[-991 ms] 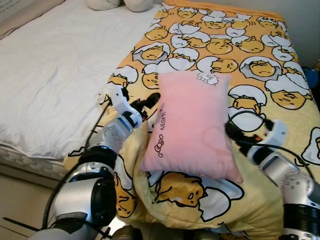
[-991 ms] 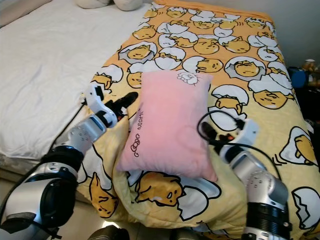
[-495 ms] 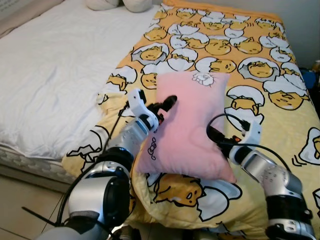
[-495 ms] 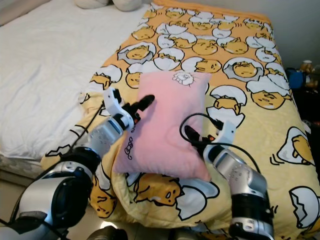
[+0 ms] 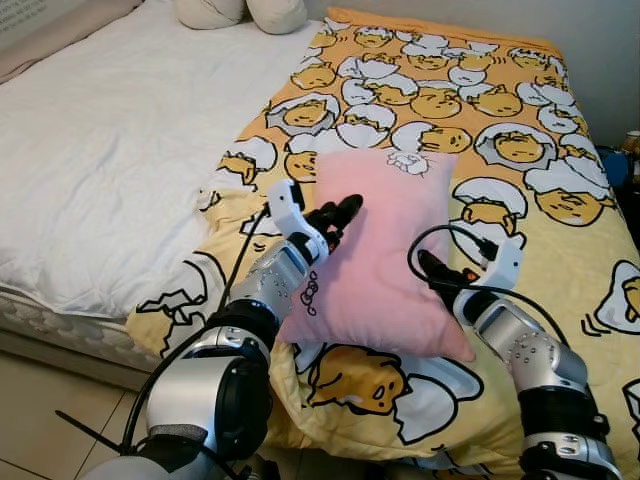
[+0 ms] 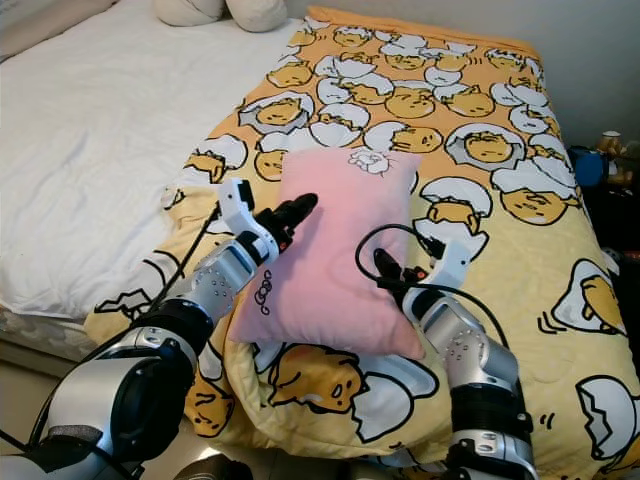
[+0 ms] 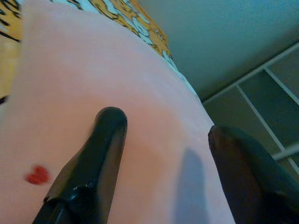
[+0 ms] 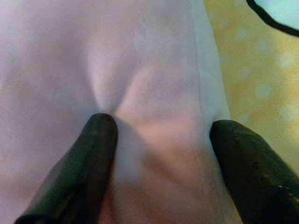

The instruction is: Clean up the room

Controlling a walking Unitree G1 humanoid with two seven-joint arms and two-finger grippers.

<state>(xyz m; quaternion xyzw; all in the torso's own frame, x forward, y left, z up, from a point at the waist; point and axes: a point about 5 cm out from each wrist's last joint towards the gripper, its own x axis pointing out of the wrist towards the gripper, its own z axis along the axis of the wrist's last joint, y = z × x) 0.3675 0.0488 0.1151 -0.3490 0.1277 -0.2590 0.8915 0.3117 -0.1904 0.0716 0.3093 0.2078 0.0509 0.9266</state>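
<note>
A pink pillow (image 5: 385,250) with dark lettering along one edge lies on the yellow egg-print blanket (image 5: 450,90) near the foot of the bed. My left gripper (image 5: 340,212) hovers over the pillow's left side. Its fingers are spread, and in the left wrist view the pink fabric (image 7: 93,93) runs under both. My right gripper (image 5: 425,265) pushes into the pillow's right side. In the right wrist view its spread fingertips (image 8: 100,123) dent the pink cloth (image 8: 145,60). The pillow is pressed only by the right gripper.
A bare white sheet (image 5: 100,130) covers the left half of the bed. Two cream cushions (image 5: 245,12) lie at the head. The blanket hangs bunched over the bed's near edge (image 5: 330,400). Tiled floor (image 5: 40,400) lies below left. A blue object (image 6: 585,160) stands at the bed's right.
Both grippers have moved inward, the left over the pillow and the right against its right side, and now stand closer together. The pillow looks about the same in width and shape. The camera has shifted slightly.
</note>
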